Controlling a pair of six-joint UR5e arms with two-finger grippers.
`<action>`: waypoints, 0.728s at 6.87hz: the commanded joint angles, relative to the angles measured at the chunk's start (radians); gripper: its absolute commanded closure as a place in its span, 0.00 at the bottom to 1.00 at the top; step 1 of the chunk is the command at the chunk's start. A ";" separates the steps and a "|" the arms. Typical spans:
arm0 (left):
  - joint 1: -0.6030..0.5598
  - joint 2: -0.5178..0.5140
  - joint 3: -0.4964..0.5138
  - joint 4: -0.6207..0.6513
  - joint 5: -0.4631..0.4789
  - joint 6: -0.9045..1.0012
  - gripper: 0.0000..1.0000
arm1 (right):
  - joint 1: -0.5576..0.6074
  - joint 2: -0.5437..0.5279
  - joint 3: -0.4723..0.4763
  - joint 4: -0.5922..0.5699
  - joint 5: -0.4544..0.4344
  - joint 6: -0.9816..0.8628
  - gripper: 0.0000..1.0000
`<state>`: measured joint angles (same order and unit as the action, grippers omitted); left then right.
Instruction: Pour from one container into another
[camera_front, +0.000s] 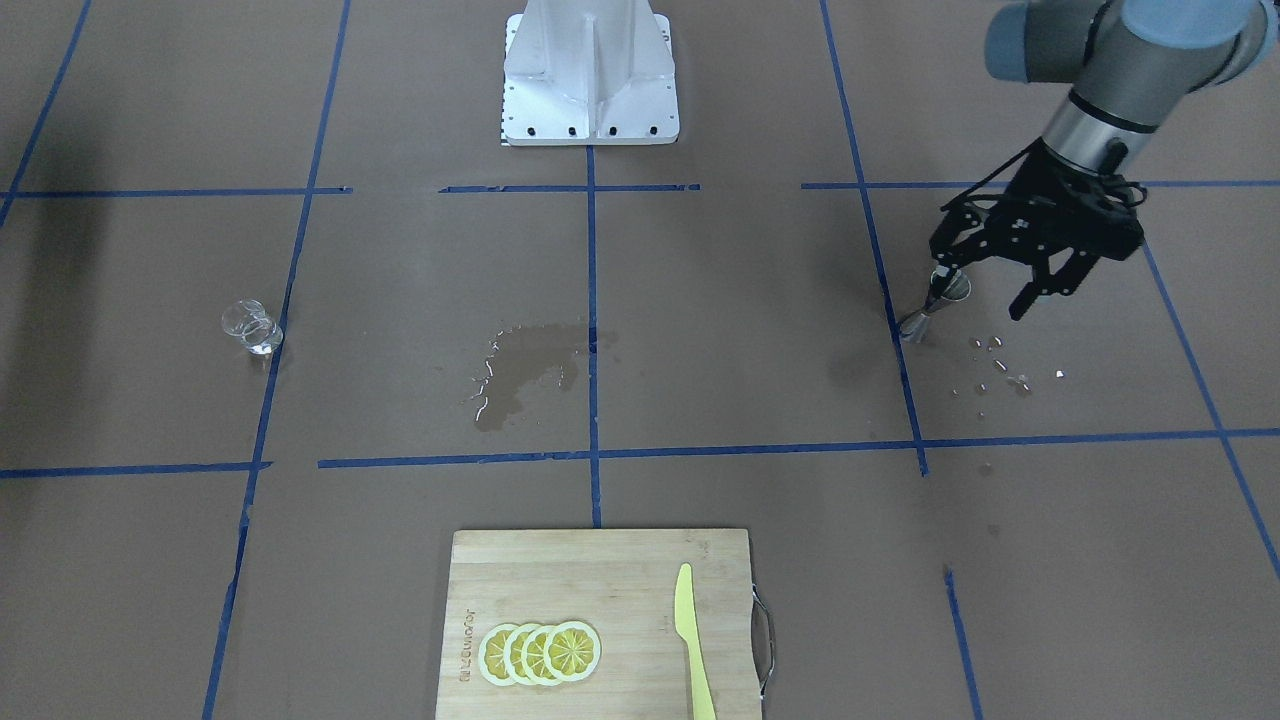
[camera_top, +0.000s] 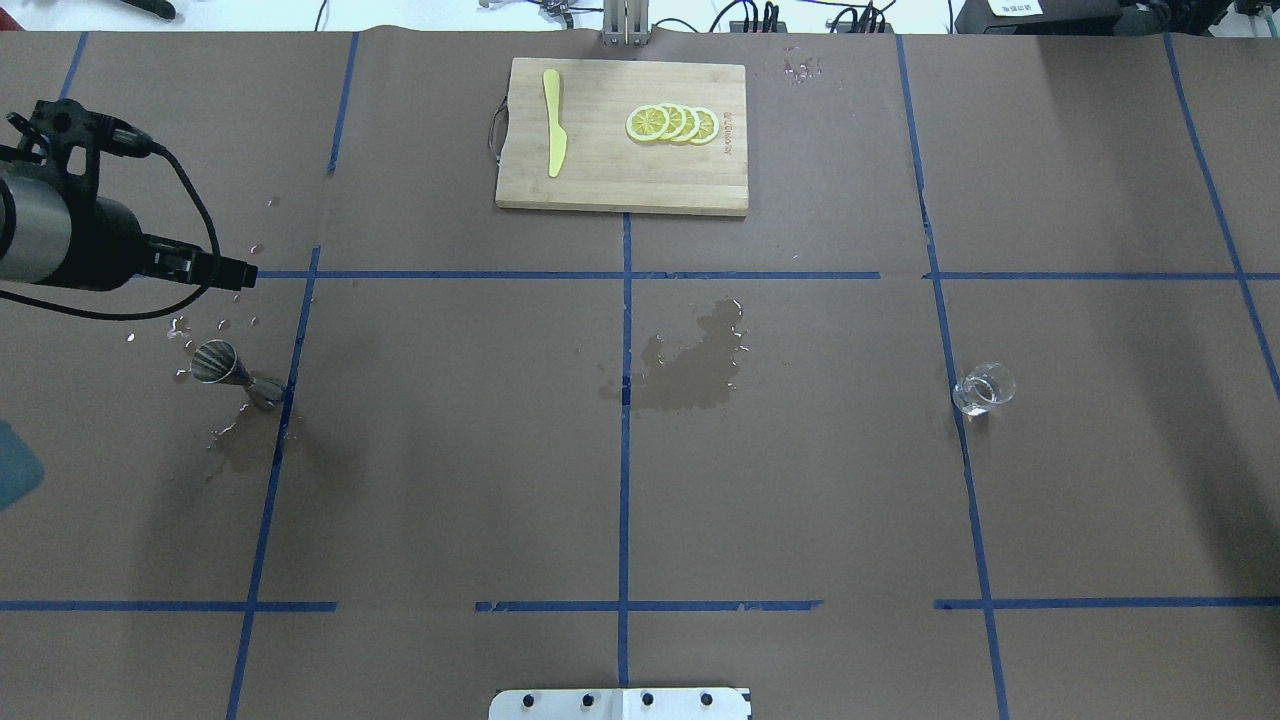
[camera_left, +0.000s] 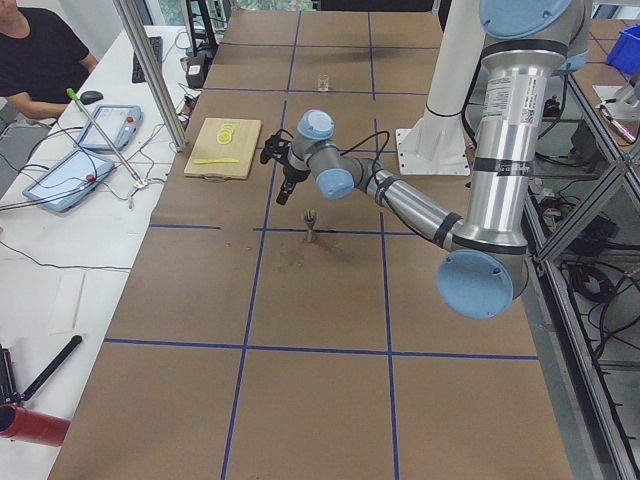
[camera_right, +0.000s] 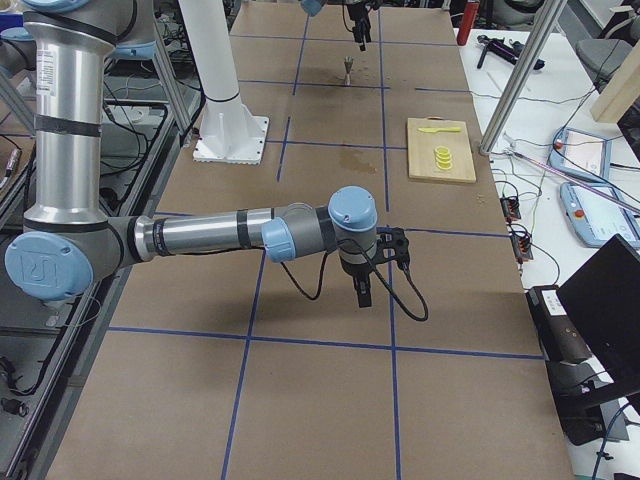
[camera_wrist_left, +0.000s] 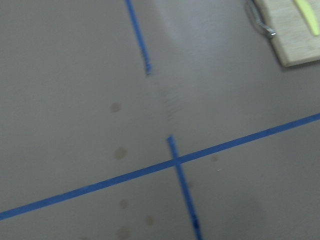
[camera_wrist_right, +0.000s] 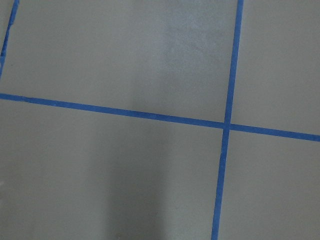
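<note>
The left gripper (camera_front: 980, 292) hangs spread open well above the table near the jigger (camera_front: 935, 305), grasping nothing, so the jigger stands free on the surface (camera_front: 700, 300), robot's left side. The glass tumbler (camera_front: 252, 327) sits far right, likely awaiting pickup. The right gripper (camera_right: 362, 290) is open, not clenched.

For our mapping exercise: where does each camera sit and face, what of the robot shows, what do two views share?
Front: across table, facing base; left claw shows.
Overhead: behind base, looking down; left arm, base edge.
Left side: table's left end, looking along; left arm near.
Right side: opposite end; right arm near, left far.
Left wrist: down at table, board corner; no claw.
Right wrist: down at table; no claw.
Shared: front and overhead show steel cup, glass.
</note>
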<state>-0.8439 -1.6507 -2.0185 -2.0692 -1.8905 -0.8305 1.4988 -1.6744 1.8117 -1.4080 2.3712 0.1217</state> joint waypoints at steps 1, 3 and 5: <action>0.188 0.099 -0.129 -0.023 0.344 -0.133 0.01 | -0.002 0.002 -0.002 0.004 -0.003 0.001 0.00; 0.324 0.153 -0.150 -0.095 0.609 -0.315 0.01 | -0.002 0.004 0.004 0.006 -0.001 0.001 0.00; 0.474 0.242 -0.154 -0.126 0.862 -0.437 0.01 | -0.002 0.013 0.008 0.006 -0.001 -0.001 0.00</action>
<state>-0.4582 -1.4656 -2.1694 -2.1685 -1.1801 -1.1722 1.4972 -1.6659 1.8165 -1.4021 2.3699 0.1224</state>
